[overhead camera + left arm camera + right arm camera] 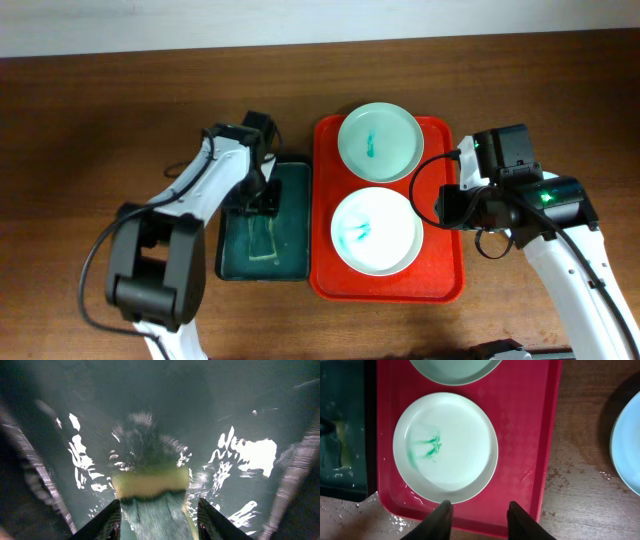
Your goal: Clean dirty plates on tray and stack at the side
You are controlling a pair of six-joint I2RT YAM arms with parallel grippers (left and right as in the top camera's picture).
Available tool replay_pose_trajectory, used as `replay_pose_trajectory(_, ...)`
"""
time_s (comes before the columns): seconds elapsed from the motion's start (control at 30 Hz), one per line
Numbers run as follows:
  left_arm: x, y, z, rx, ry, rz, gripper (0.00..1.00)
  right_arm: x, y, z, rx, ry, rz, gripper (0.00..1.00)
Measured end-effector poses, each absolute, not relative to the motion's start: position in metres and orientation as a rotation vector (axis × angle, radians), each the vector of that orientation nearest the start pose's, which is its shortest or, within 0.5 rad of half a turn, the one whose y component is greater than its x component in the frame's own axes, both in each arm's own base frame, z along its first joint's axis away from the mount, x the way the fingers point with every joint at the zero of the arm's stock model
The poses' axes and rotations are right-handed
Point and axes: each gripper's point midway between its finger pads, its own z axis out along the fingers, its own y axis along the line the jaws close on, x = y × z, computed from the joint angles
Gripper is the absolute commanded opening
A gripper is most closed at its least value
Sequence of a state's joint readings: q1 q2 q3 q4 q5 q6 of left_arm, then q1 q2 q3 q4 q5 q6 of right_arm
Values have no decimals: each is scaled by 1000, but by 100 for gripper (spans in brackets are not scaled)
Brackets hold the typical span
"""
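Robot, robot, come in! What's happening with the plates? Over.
Left gripper part open around sponge in green tray. Right gripper open, empty, by white plate. That and mint plate on red tray, both smeared; blue plate on table. Nothing blocking.

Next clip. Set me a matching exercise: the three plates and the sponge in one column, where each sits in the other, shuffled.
1. mint green plate
2. white plate
3. pale blue plate
4. sponge

A. on the table, right of the red tray
B. in the dark green tray
C. on the red tray, far end
D. on the red tray, near end

Pairs: 1-C, 2-D, 3-A, 4-B
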State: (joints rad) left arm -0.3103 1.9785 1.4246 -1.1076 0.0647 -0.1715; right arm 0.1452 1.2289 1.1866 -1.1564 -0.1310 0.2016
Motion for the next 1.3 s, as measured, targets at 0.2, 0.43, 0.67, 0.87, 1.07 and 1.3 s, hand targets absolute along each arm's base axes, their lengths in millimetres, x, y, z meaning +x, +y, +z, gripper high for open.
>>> replay_pose_trajectory(0.2, 314, -114, 80, 205, 3194, -95, 50, 260, 61, 183, 44, 2792, 269, 38)
replay_pose_trajectory(0.43, 276, -105, 12, 92, 3269, -90, 0, 260, 60, 183, 46, 2793, 268, 38)
replay_pose_trajectory(0.67, 279, -107, 24, 97, 3279, -95, 0, 267, 56, 168, 102, 2844, 223, 38)
replay_pose_trajectory(0.87, 329, -122, 113, 135, 3107, -156, 0, 284, 55, 115, 186, 3014, 235, 41)
replay_pose_trajectory(1.07, 333, -123, 137, 140, 3042, -180, 0, 305, 64, 44, 62, 3147, 452, 38)
replay_pose_trajectory(1.3, 336, -124, 137, 141, 3033, -183, 0, 306, 59, 8, 61, 3215, 387, 15)
